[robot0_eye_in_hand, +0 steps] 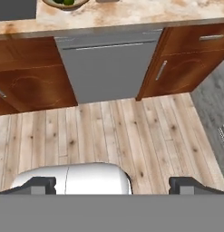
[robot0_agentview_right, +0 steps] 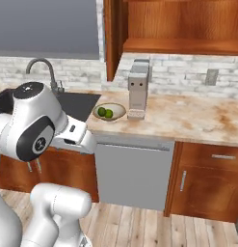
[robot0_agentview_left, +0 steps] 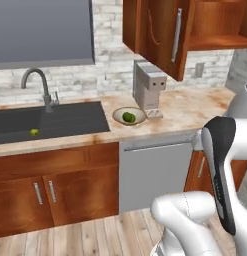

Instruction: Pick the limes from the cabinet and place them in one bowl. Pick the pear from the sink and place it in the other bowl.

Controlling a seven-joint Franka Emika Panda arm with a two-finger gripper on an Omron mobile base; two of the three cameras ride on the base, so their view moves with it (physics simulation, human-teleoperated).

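limes (robot0_agentview_left: pixel 128 117) are both sitting in the shallow cream bowl (robot0_agentview_left: pixel 118 119) on the worktop (robot0_agentview_left: pixel 190 112), just left of the grey appliance (robot0_agentview_left: pixel 149 90); same pair shows in the right base view, so i'd call the lime half done. cabinet (robot0_agentview_left: pixel 167 30) door hangs open and the visible part of the shelf has nothing on it, though i can't see all of it. pear (robot0_agentview_left: pixel 34 132) lies in the sink (robot0_agentview_left: pixel 60 120), on the basin floor left of the tap (robot0_agentview_left: pixel 39 85), so that half is still to do. can't spot the pale blue bowl from here, so no idea yet where the pear has to go; that needs locating before or during the carry. gripper (robot0_eye_in_hand: pixel 118 183) is apart, fingers wide, nothing between them; hand camera looks down at the wooden floor (robot0_eye_in_hand: pixel 109 131) and the front of the dishwasher (robot0_eye_in_hand: pixel 104 68), so it's above worktop height and well away from the sink, in front of the worktop edge. arm is folded close to the base. my read: next is a reach left and over the sink rim, then down onto the pear; it's small and on a dark flat floor, likely to roll if nudged off centre.
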